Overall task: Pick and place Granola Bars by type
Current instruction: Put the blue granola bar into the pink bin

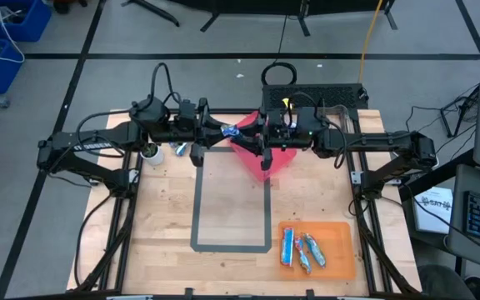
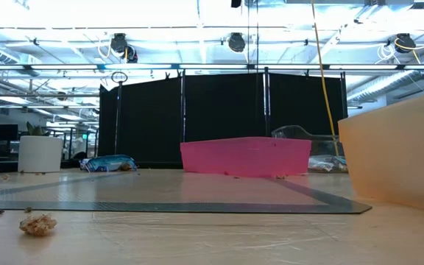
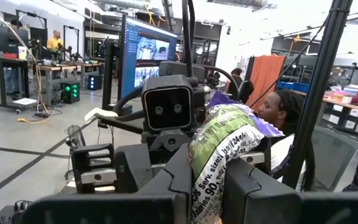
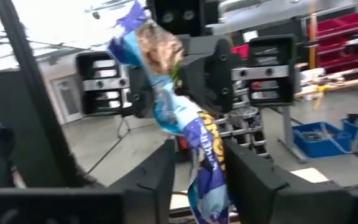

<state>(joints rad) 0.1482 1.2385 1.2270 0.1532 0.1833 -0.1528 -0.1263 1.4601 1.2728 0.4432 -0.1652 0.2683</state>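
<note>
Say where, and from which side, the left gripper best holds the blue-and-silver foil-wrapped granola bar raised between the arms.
Probably its far end, away from the right gripper, approached from the opposite side. The blue-and-silver foil-wrapped granola bar is long and narrow, so each end fits one gripper. The left gripper is clamped there.

- From above, the bar [image 1: 234, 131] held between the two grippers was too small to tell its type.
- The pink bin [image 1: 277, 157] was partly hidden under the right arm.
- The orange tray [image 2: 400, 158] was cut off at the low view's right edge.
</note>
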